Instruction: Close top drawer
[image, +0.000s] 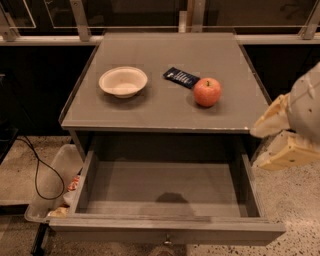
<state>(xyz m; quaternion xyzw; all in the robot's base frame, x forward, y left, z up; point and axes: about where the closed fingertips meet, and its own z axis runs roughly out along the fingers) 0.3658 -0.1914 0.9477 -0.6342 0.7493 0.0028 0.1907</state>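
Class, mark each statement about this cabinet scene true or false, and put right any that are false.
1. The top drawer is pulled out. True.
2. The apple lies inside the drawer. False: it sits on the cabinet top, and the drawer holds nothing.
3. The hand is at the cabinet's right side, well away from the drawer's knob. True.
4. The bowl holds the dark packet. False: the bowl is empty, and the packet lies flat on the top between bowl and apple.
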